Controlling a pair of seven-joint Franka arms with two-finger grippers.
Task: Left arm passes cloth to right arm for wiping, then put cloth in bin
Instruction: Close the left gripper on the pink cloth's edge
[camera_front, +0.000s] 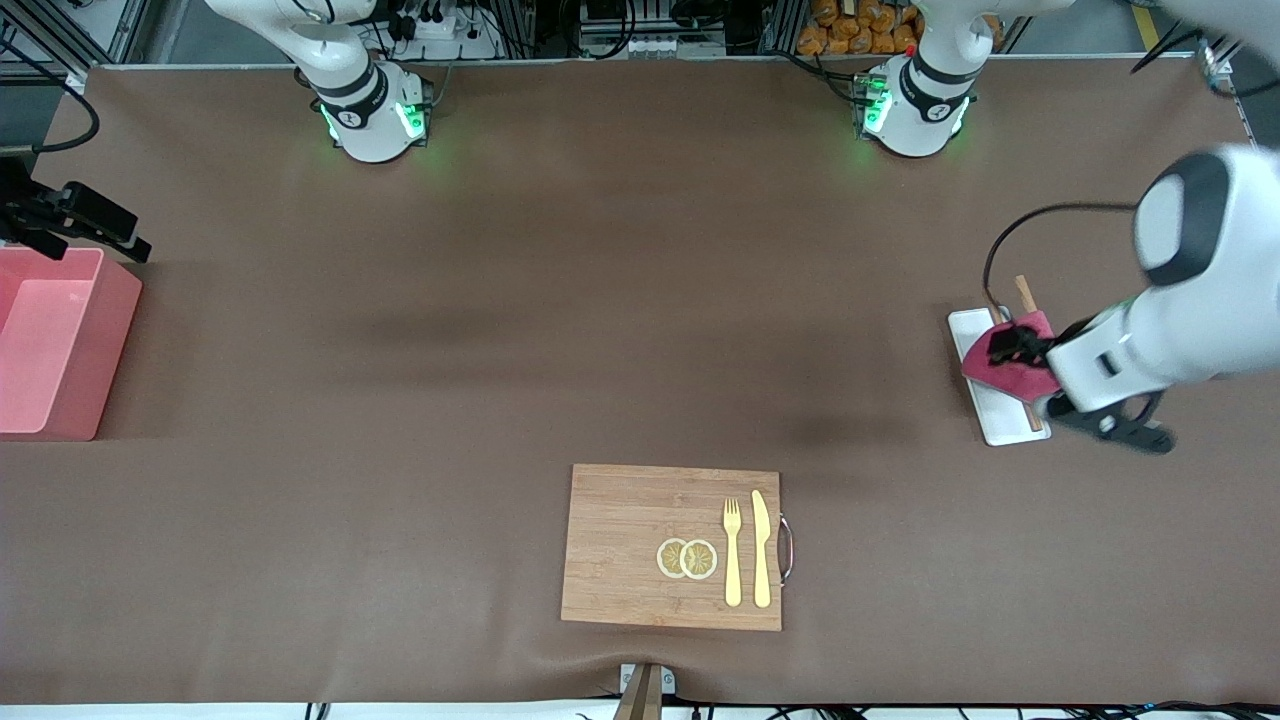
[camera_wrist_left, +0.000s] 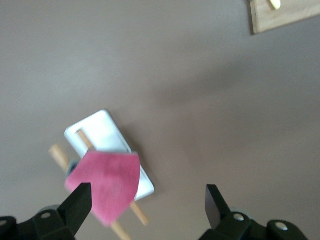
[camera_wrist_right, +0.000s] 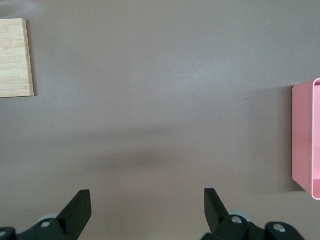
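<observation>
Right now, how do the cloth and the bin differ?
Size: the cloth is a small piece; the bin is far bigger.
Form: the cloth is soft, folded fabric; the bin is a rigid box with straight walls.
Colour: the cloth is deep crimson-pink; the bin is pale pink.
Place: the cloth lies on a white tray at the left arm's end, under the open left gripper; the bin stands at the right arm's end.

You have a wooden cutting board (camera_front: 671, 547) near the bench's (camera_front: 560, 330) camera-side edge, midway along it. On it lie two lemon slices (camera_front: 687, 558), touching, beside a yellow fork (camera_front: 732, 551) and yellow knife (camera_front: 761, 548). A white tray (camera_front: 986, 395) with a wooden stick (camera_front: 1026, 294) sits toward the left arm's end.
</observation>
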